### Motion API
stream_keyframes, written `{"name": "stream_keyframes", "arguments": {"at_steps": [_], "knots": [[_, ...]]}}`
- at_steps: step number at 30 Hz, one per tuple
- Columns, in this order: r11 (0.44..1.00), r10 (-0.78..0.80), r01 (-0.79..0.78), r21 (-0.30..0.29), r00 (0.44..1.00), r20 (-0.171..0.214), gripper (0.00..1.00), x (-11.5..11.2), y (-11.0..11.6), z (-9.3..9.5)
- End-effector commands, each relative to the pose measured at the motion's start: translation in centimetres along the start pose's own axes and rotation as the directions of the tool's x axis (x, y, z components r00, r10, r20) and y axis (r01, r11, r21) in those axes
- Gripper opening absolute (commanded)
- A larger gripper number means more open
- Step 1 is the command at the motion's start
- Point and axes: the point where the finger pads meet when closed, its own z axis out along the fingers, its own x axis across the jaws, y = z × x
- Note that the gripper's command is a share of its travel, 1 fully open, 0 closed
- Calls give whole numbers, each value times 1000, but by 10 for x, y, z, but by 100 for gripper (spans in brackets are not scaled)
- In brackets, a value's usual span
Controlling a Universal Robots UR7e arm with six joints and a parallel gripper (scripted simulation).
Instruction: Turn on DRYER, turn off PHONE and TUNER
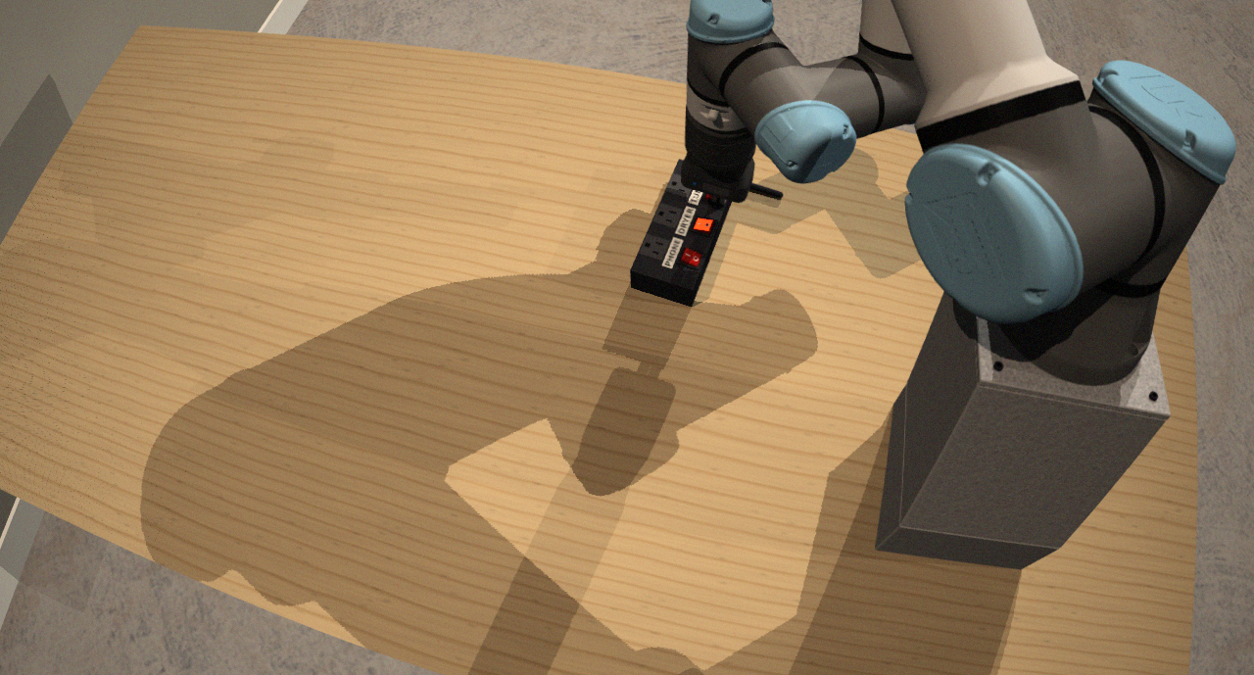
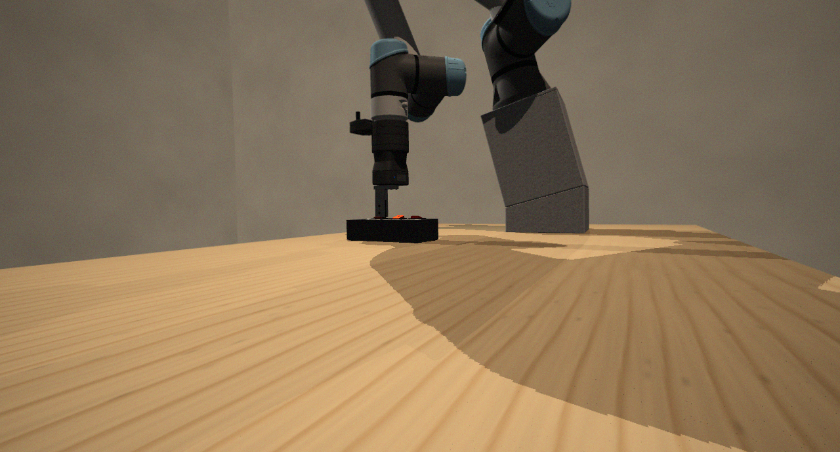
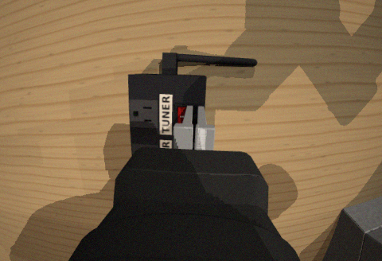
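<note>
End effector (image 3: 193, 136) fully closed, nothing gripped, so paired tips act as one poker on TUNER switch (image 3: 181, 114). Power strip (image 1: 677, 243) flat on desk (image 1: 351, 232), DRYER rocker (image 1: 701, 223) looks lit.
</note>
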Motion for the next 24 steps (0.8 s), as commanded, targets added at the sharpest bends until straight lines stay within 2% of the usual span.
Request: {"name": "stream_keyframes", "arguments": {"at_steps": [1,12,24], "knots": [[1000,1,-1,-3,1000,0,0,0,0,-1],[1000,1,-1,-3,1000,0,0,0,0,-30],[1000,1,-1,-3,1000,0,0,0,0,-38]]}}
